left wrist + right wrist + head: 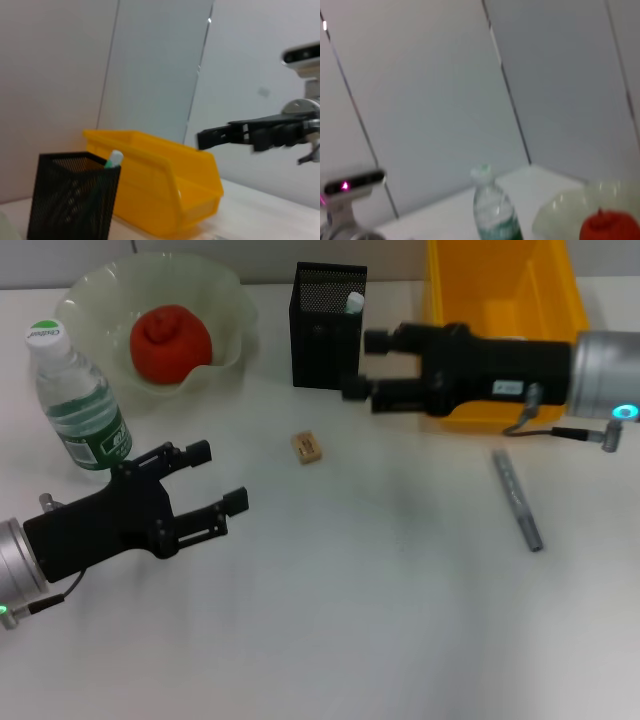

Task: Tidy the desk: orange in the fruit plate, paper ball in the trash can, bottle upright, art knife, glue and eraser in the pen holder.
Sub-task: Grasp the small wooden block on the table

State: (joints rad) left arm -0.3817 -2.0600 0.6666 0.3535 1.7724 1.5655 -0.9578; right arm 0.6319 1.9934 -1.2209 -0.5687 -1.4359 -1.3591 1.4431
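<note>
Sorting status: orange (pixel 170 342) sits in fruit plate (pixel 225 310); bottle (pixel 78 400) upright.
Pen holder (pixel 327 325): one white-tipped item inside.
Eraser (pixel 307 447): loose on table (pixel 380 620), between both arms.
Art knife (pixel 517 499): on table, right side.
Right gripper (pixel 358 366): jaws parted, empty, beside pen holder.
Left gripper (pixel 218 478): jaws parted, empty.
Your next move: likely eraser; needs a narrow pinch.
</note>
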